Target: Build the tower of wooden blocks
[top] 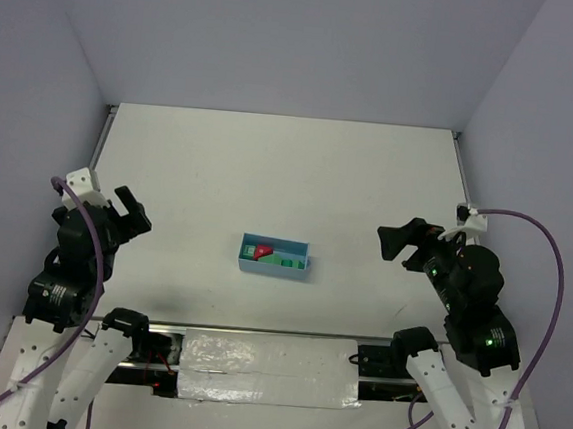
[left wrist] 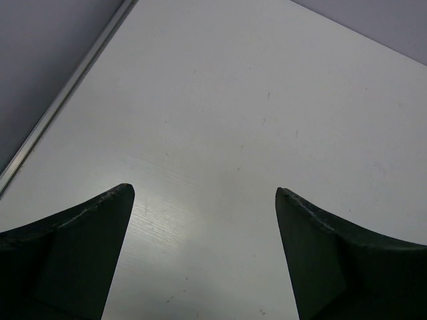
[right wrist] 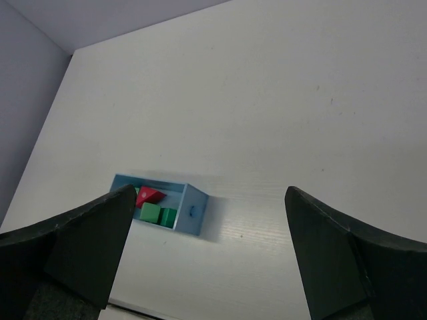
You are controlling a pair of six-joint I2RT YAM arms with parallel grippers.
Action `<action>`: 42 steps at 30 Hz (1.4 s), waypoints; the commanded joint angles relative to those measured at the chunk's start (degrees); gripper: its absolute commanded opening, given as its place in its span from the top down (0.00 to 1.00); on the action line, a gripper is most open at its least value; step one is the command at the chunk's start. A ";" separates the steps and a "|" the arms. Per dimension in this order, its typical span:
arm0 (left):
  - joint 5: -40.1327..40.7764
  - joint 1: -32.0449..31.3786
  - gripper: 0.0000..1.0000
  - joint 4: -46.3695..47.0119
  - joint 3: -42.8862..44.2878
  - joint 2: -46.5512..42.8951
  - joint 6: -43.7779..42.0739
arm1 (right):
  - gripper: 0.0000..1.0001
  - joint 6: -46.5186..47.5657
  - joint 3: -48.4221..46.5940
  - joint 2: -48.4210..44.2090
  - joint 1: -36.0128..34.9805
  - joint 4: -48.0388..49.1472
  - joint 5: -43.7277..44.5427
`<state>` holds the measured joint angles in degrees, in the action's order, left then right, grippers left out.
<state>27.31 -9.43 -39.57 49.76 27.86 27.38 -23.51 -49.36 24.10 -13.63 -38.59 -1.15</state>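
Left gripper released, jaws spread wide, nothing between them; its wrist view shows only bare surface. Right gripper likewise released and empty, hanging over the right side and facing the tray. The wood blocks all lie inside the light blue tray, near the middle of the surface, between my two arms and well apart from both grippers. Red wedge sits toward the tray's left end in the overhead view; green blocks are packed just beside it, touching or nearly so. I cannot resolve the exact count. Nothing is stacked yet. Handling judgement: painted wood, so rigid and very light, with no risk of crushing, but the paint is probably slick and the pieces are small, so a grasp off centre could flip or squirt one out. Take the green blocks across two flat parallel faces. Take the wedge across its flat end faces, not the slopes. In the way: the tray walls stand close around the blocks, and the neighbours leave little room for a finger. The tray looks light enough to slide if I bump it. The rest of the surface offers building room; a taped strip runs along the near edge, away from the work.
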 commanded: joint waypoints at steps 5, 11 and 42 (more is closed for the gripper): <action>-1.64 -0.06 0.00 2.57 0.87 1.32 -0.39 | 0.00 -0.31 1.63 -0.37 -0.43 6.05 -0.94; -3.32 -0.06 0.00 3.54 0.08 0.62 -0.83 | 0.00 2.24 7.35 11.74 -0.96 19.76 -18.84; -6.13 -0.32 0.01 4.24 -0.10 2.73 -2.06 | 0.54 32.30 -25.61 78.83 -35.33 13.18 -1.67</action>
<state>21.56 -9.47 -38.06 49.47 30.30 26.85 8.60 -73.97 102.56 -48.27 -25.80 -2.76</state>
